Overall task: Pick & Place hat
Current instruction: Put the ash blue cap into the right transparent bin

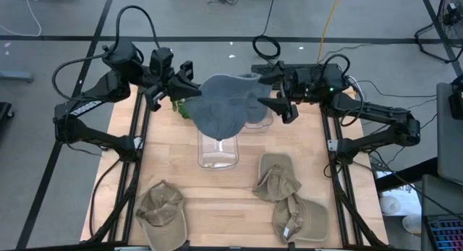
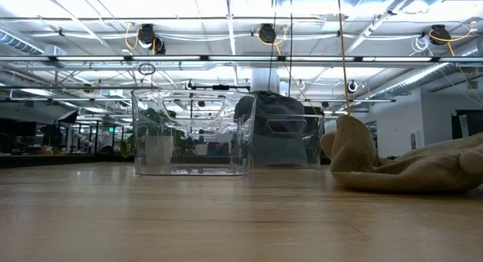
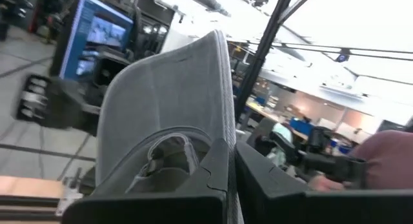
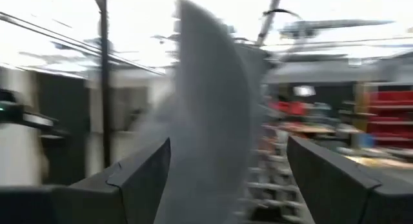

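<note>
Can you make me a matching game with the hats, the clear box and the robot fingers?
Things:
1. grey hat
2. tan hats
3. clear box
4. right fingers

Where or how:
A. lying flat on the wooden table
B. spread wide apart, with the hat's edge between them
C. held up in the air between the two arms
D. standing on the table, just under the grey hat

Pairs: 1-C, 2-A, 3-D, 4-B

The left gripper pinches the grey hat's edge.
</note>
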Robot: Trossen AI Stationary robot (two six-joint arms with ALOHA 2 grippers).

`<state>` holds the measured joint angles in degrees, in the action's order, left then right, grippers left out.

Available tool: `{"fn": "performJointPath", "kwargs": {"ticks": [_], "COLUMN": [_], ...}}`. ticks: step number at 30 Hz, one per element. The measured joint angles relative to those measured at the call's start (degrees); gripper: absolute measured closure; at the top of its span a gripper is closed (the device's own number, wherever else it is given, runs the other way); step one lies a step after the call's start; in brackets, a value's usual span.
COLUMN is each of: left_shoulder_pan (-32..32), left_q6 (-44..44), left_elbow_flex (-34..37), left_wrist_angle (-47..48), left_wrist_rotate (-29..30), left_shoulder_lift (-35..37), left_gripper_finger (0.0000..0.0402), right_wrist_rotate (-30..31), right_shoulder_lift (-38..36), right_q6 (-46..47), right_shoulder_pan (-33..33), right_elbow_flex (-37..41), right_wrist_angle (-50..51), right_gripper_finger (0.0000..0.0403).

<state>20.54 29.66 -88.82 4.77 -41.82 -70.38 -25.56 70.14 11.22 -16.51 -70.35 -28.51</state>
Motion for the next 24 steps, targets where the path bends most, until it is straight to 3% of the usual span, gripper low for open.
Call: {"fn": "performJointPath", "kwargs": {"ticks": [5, 11, 15, 19, 24], "left_shoulder_pan": [-0.44, -0.87, -0.86, -0.92, -0.90], "left_q6": [-1.99, -2.37, -3.85, -4.12, -4.04], "left_elbow_flex": [0.02, 0.04, 0.04, 0.04, 0.04], "left_wrist_angle": [-3.12, -4.33, -4.55, -4.50, -3.61], "left_wrist_rotate": [1.01, 2.87, 5.58, 5.72, 5.89], "left_shoulder_lift": [-1.59, -2.53, -2.33, -2.28, -2.52], "left_gripper_finger": [0.0394, 0.0394, 0.0394, 0.0394, 0.0394], "right_wrist_rotate": [-3.10, -3.18, -4.74, -4.79, -5.48], "right_shoulder_lift": [2.55, 3.34, 3.29, 3.29, 3.29], "right_q6": [4.38, 5.11, 7.67, 8.68, 6.52], "right_shoulder_pan": [1.73, 1.99, 1.99, 1.99, 1.99], "right_elbow_flex": [0.00, 0.02, 0.00, 0.02, 0.02], "right_wrist_angle": [-6.53, -6.79, -6.89, -6.89, -6.89], "right_gripper_finger": [0.0103, 0.0105, 0.0127, 0.0193, 0.0353]}}
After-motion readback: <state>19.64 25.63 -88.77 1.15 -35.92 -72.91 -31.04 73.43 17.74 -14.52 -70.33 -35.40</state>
